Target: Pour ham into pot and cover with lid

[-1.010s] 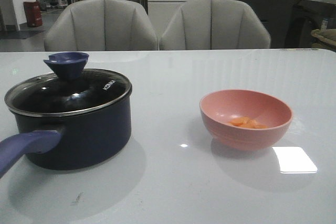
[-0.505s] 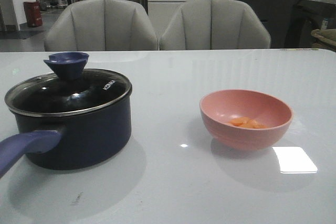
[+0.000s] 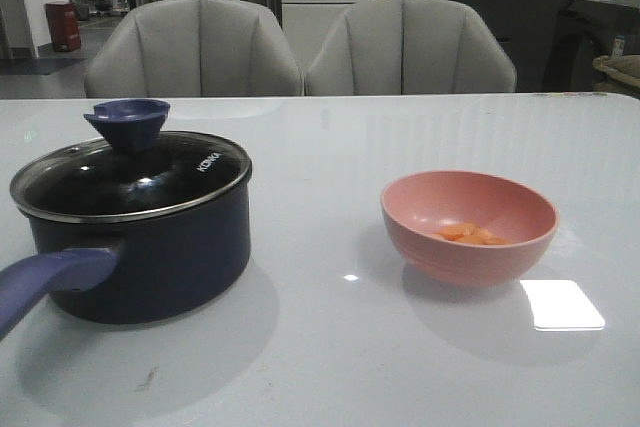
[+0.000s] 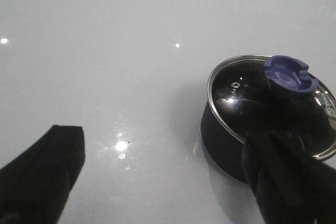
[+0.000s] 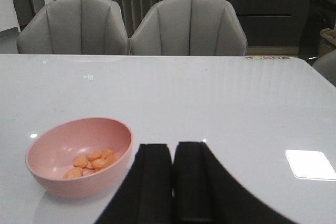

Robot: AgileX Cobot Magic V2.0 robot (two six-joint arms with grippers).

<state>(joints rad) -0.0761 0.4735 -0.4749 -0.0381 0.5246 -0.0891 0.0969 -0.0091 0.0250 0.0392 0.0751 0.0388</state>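
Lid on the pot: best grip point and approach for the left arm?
Probably the blue flared knob at the centre of the lid, approached from above. The lid sits flat on the pot, its steel rim flush and offering no purchase; the knob's narrow waist suits the left gripper, which is wide open.

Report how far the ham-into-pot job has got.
Nothing looks done yet. The ham lies in the pink bowl, and the lid sits on the pot, so the pot is closed. In hand: nothing; the left tool is open above the table near the pot, and the right tool is shut and empty beside the bowl. Left: lift the lid, pour the ham, cover again.
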